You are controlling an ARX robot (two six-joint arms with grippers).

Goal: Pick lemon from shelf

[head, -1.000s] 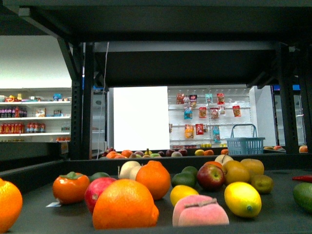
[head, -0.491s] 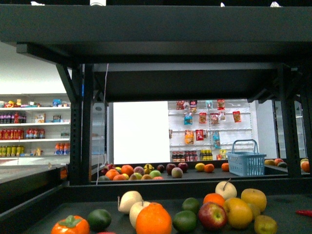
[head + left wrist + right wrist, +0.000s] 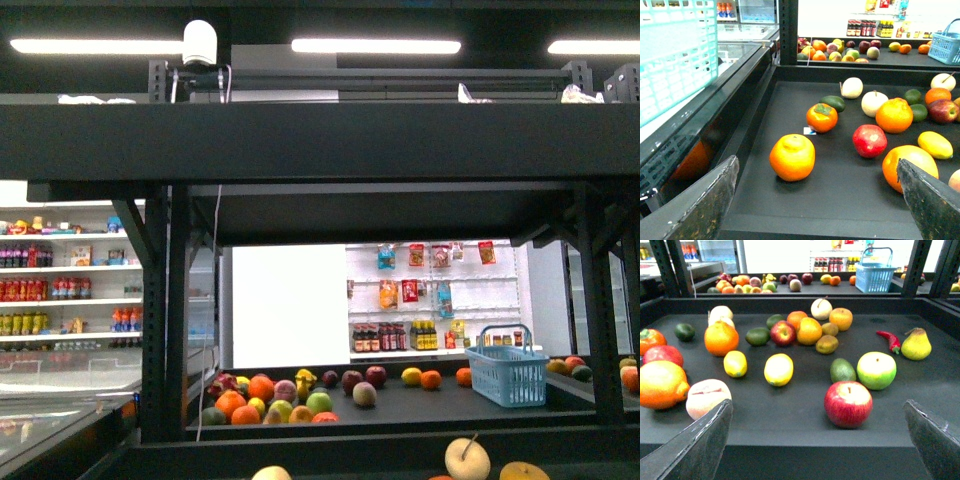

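Lemon [image 3: 778,369]: centre-left of your right wrist frame, loose on the shelf worktop [image 3: 790,415]. Light, firm, smooth, likely to roll; grip across its middle. Left hand [image 3: 816,165], right hand [image 3: 817,402]: both apart, empty.

Left gripper [image 3: 816,160] fingers [image 3: 700,205]: dark grey wedges, scuffed, brown-speckled, pale-edged. Right gripper [image 3: 818,401] fingers [image 3: 690,450]: smoother grey wedges.

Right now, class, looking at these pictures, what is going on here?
A two-armed robot faces a large black metal shelf whose dark board is strewn with fruit. Its left tool and right tool are both open, pointed at the fruit and holding nothing. A small bright yellow oval lemon lies untouched on the board, with a round red apple and a round green apple nearby. No grasp has begun.
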